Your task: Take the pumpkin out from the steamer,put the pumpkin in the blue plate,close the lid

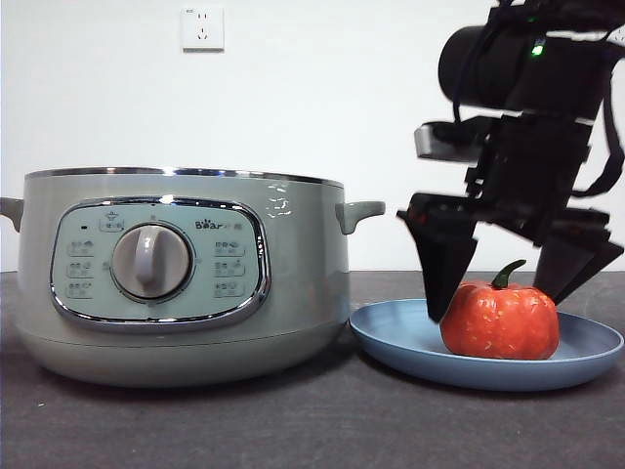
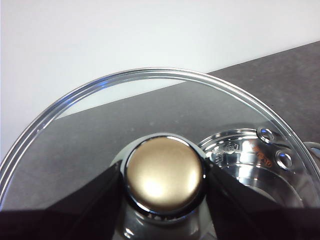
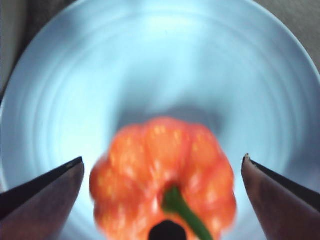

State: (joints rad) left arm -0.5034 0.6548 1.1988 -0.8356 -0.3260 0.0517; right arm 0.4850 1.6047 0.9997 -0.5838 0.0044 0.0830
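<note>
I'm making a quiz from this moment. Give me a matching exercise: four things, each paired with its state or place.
Things:
1. pumpkin
2. lid
3. steamer
4. right tool

States:
A. uncovered
B. open, jaws either side of the pumpkin
C. sitting on the blue plate
D. gripped by its knob in the left tool

Pairs: 1-C, 2-D, 3-A, 4-B

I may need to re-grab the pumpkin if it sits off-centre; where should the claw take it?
Come straight down on the pumpkin, which sits upright on the blue plate. Grip its round body across the widest part; the curved stem is too thin. The right claw already hangs open, one jaw on each side.
</note>
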